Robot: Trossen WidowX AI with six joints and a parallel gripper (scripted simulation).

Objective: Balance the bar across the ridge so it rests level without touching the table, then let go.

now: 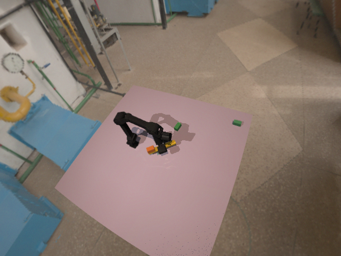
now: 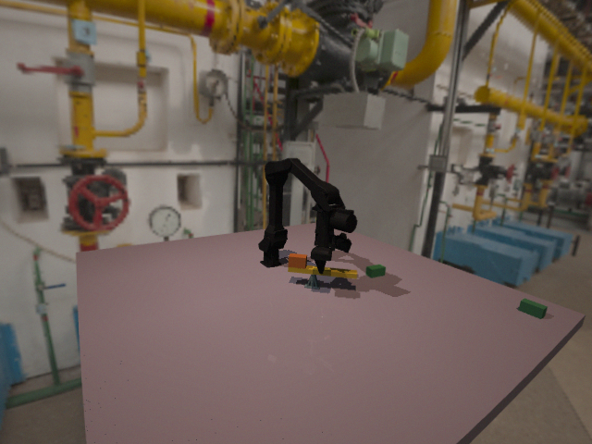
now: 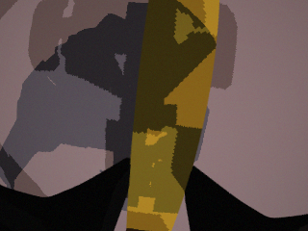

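The yellow bar (image 1: 173, 142) (image 2: 345, 274) (image 3: 154, 178) is off the table and looks about level, with a gap above its shadow. An orange block (image 1: 150, 149) (image 2: 297, 261) sits on the bar's end nearer the arm's base. The dark teal ridge (image 2: 313, 281) stands under the bar, slightly to the orange block's side of the fingers. Its top meets the bar's underside in the exterior view, but I cannot tell whether they touch. My gripper (image 1: 162, 151) (image 2: 320, 269) (image 3: 159, 168) points down and is shut on the bar near its middle.
One green block (image 1: 177, 126) (image 2: 376, 270) lies on the pink table (image 1: 132, 192) (image 2: 215, 358) beyond the bar's bare end. Another green block (image 1: 237, 122) (image 2: 532, 308) lies near the table's far corner. The arm's base stands near the orange block.
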